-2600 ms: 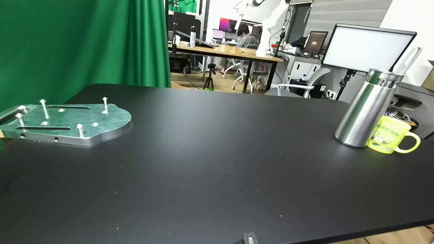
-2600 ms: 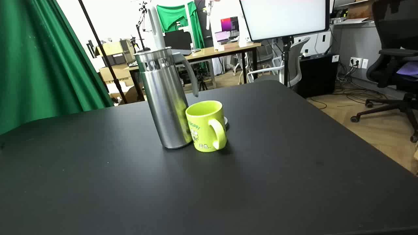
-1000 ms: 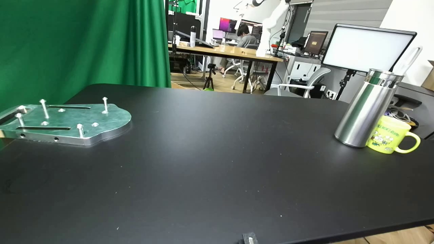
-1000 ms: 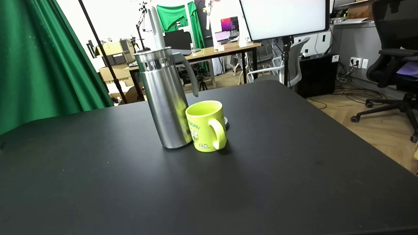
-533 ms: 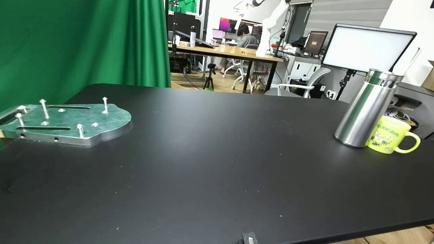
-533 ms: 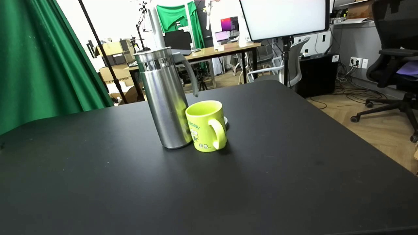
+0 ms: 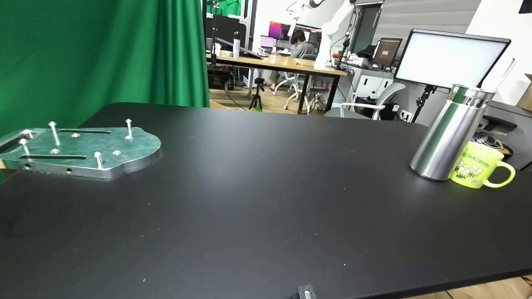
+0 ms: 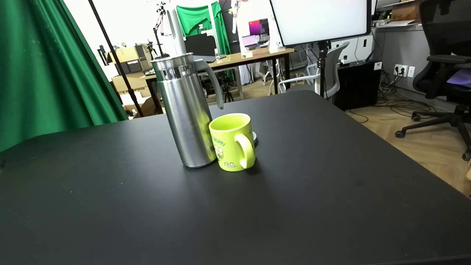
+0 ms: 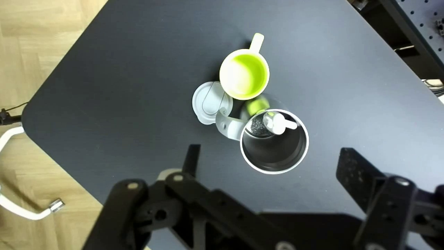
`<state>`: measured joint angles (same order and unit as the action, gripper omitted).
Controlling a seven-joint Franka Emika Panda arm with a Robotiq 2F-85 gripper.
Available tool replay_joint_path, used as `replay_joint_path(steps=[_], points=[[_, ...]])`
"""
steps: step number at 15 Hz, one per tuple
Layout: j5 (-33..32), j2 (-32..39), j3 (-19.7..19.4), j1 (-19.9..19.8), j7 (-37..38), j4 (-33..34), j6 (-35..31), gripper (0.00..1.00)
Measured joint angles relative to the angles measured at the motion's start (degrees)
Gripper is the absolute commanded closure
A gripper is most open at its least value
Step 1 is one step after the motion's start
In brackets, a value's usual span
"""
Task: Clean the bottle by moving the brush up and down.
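The bottle, a silver metal flask with a grey handle, stands on the dark table in both exterior views (image 7: 451, 137) (image 8: 186, 114). In the wrist view I look into its open mouth (image 9: 274, 172). The brush has a pale handle that leans out of the bottle's mouth in both exterior views (image 8: 176, 33) (image 7: 503, 75); it is also in the wrist view (image 9: 276, 123). Its lower part is inside the bottle. My gripper (image 9: 270, 152) is open and empty above the bottle, with the mouth showing between and ahead of its fingers. A dark piece (image 7: 527, 6), probably the gripper, shows at an exterior view's top right corner.
A yellow-green mug (image 9: 244, 74) stands against the bottle, also seen in an exterior view (image 8: 232, 143). A pale round lid (image 9: 211, 102) lies beside the mug and the bottle's handle. A green metal plate with upright bolts (image 7: 91, 145) lies at the table's left side.
The dark piece has come into an exterior view at the top right corner and shows larger now. The bottle, brush and mug stand where they were.
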<state>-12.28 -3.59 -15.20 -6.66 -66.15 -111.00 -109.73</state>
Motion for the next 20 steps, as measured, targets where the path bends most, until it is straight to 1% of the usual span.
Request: replay_joint_path(steps=[4,8,12,19,20], points=[[1.45,0.04,0.21,-1.12,-0.02,-2.95,-2.44,0.00],[2.53,0.06,0.16,-3.19,-0.44,-6.92,-4.41,0.00],[5.75,0.07,-0.03,-4.70,-4.17,-10.44,-8.26,0.00],[10.85,0.45,-0.21,-5.55,-9.47,-14.28,-15.29,0.00],[11.26,0.59,-0.21,-5.58,-9.68,-14.68,-15.99,0.25]])
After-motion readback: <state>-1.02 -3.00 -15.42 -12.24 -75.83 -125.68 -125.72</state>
